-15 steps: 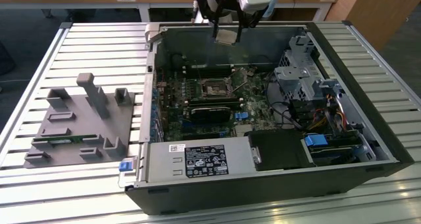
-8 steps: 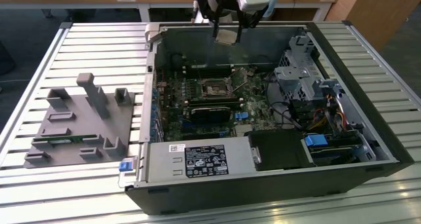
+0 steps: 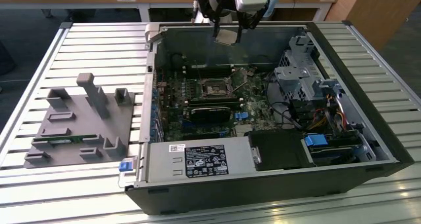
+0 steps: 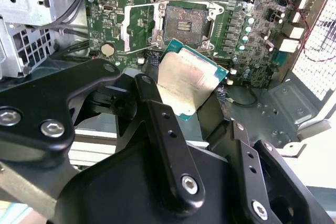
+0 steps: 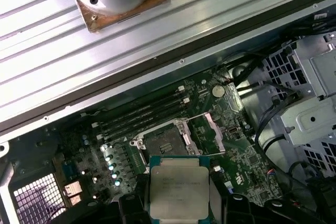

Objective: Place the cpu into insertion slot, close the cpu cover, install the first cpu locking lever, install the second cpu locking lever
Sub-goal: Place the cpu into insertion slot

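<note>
The black gripper [image 3: 229,30] pinches the flat, square, silver-grey cpu [image 4: 188,80] by two opposite sides and holds it in the air over one edge of the open dark computer case [image 3: 263,192]. Below it, the square silver-rimmed insertion slot [image 4: 185,24] is uncovered, with its thin metal cpu cover [image 4: 127,30] lifted open.

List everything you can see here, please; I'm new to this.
cpu: one, silver-grey, held above the open case.
insertion slot: one, dark centre, silver rim, on the green board, empty.
cpu cover: one, silver, raised open beside the slot.
computer case: one, black, open, lying on the table.
table: one, silver slats, under the case.
fixture block: one, grey, on the table at the exterior view's left.
tool: one, black, shut on the cpu.
</note>
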You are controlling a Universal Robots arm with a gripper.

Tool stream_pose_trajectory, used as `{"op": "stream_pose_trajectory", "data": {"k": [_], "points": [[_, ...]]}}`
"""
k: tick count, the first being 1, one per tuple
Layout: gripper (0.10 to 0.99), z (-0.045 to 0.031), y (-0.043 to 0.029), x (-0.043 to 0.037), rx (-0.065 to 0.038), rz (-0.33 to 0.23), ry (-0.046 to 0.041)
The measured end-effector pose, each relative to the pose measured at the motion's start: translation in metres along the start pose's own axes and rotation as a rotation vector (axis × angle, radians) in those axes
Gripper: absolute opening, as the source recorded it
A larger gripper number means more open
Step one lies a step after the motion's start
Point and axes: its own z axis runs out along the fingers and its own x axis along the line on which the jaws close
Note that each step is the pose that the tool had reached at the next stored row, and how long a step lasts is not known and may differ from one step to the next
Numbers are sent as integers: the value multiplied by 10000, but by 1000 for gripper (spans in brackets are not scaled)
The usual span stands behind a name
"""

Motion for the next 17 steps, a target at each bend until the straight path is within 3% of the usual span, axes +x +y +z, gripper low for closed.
{"op": "stream_pose_trajectory", "data": {"k": [17], "points": [[541,2,0,0,-21,1020,-91]]}}
